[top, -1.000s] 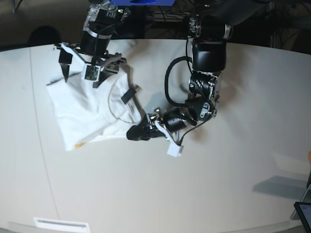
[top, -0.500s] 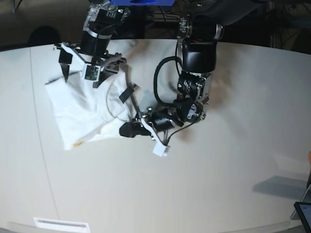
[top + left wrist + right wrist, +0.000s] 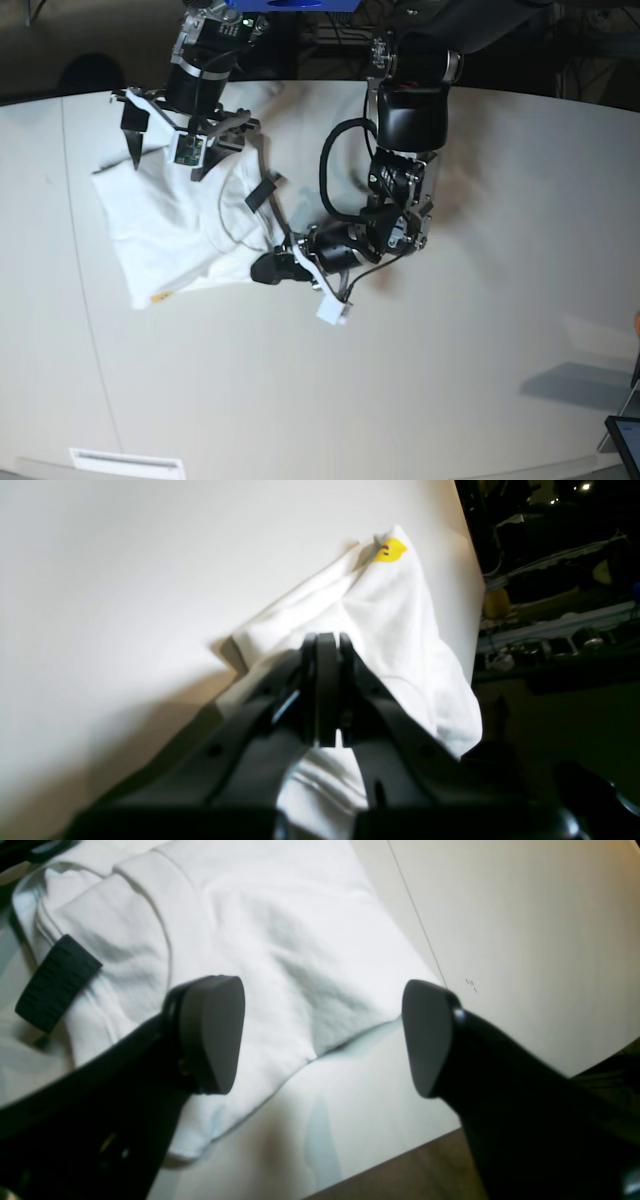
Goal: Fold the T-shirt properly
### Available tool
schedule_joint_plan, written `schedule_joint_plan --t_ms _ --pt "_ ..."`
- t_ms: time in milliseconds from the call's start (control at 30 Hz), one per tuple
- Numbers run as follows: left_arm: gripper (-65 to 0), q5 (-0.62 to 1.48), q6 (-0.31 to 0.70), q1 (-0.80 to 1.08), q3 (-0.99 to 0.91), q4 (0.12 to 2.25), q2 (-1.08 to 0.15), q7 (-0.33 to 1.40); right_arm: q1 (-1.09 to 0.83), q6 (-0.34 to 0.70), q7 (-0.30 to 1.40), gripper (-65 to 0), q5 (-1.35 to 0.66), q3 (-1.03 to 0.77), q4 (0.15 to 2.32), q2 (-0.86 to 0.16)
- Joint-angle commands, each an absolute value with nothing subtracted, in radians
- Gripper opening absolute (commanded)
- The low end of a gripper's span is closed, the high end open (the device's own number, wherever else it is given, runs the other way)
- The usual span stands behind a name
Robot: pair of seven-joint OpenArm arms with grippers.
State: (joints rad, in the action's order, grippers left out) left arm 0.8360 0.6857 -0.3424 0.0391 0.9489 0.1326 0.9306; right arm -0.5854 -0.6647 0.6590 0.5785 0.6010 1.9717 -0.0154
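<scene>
The T-shirt (image 3: 185,225) lies bunched and partly folded on the worktop (image 3: 450,380), toward the far left in the base view, plain white side up. A black neck tag (image 3: 264,192) shows near its right edge, and a small yellow bit of print (image 3: 160,297) peeks out at the lower left corner.

Left hand (image 3: 270,268) is down at the shirt's lower right hem, fingers pressed together – in the left wrist view white cloth sits right at and under the tips, but whether any is actually pinched I can't tell. A white block (image 3: 331,312) on that arm hangs just above the worktop beside the hem, and the arm's black cable (image 3: 330,180) loops over the bare worktop just right of the shirt.

Right hand (image 3: 165,150) hovers over the shirt's far edge, fingers wide apart, nothing between them – the right wrist view shows cloth and worktop through the gap. Its body covers the top part of the shirt in the base view.

Other stuff: a white label (image 3: 125,462) at the near worktop edge, a dark screen corner (image 3: 625,440) at lower right.
</scene>
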Motion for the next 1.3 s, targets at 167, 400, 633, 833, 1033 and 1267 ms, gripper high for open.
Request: schedule_joint_plan --t_ms 167,400,633,833,1033,1267 --pt "-65.0 0.865 0.698 -0.384 0.039 1.026 0.137 0.918 -0.74 -0.501 0.634 -19.4 0.657 0.722 1.957 -0.021" --pt "-65.0 0.858 0.698 -0.415 0.045 1.033 0.137 0.914 -0.73 -0.501 0.634 -19.4 0.657 0.727 1.939 -0.021" --pt "-61.3 0.881 0.698 -0.404 0.05 1.043 0.137 0.923 -0.73 -0.501 0.634 -19.0 0.657 0.727 1.937 -0.021" --pt "-29.1 0.946 0.698 -0.357 0.039 1.044 0.107 0.941 -0.73 -0.501 0.634 -19.0 0.657 0.725 1.937 -0.021" --pt "-30.9 0.944 0.677 -0.346 0.039 1.043 0.099 0.94 -0.73 -0.501 0.636 -19.0 0.657 0.727 1.937 -0.021" --pt "-30.9 0.944 0.667 -0.351 0.045 1.035 0.107 0.94 -0.73 -0.501 0.636 -19.0 0.657 0.728 1.937 -0.021"
